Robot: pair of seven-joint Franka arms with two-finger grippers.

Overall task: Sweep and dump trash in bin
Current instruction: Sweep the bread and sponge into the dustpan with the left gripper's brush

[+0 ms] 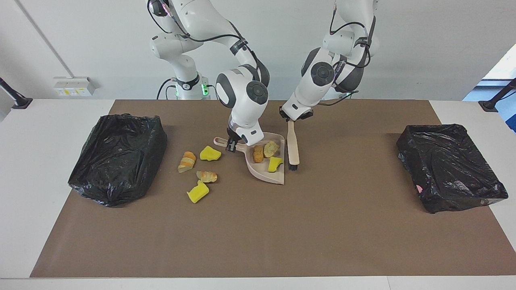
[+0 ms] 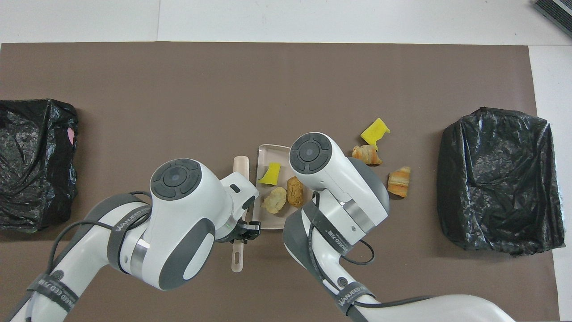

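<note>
Nearest the robots, your left gripper (image 1: 291, 119) is pinched tight on the handle of the brush (image 1: 293, 146), which is held up off the mat just beside the dustpan (image 1: 269, 174), on the left arm's side of it. Only the overhead view shows you the brush handle's end sticking out toward the robots; the facing view alone shows the dark bristles above the mat. Your right gripper (image 1: 231, 144) clamps the dustpan's handle (the arm's own bulk hides that grip from above). In the pan lie three pieces of the trash (image 2: 283, 191): a yellow sponge chunk (image 2: 270, 173) and two tan bread-like lumps. The other four lie on the brown mat (image 1: 258, 233) toward the right arm's end, between the pan and one black-lined bin (image 1: 117, 157): a yellow chunk (image 1: 210, 153) just beside the pan's handle, hidden in the overhead view, then two bread pieces and another yellow chunk (image 1: 197, 193) farthest out. You cannot see any trash in that bin; the other bin (image 1: 449, 173), at the left arm's end, shows something small and pink against its liner.
</note>
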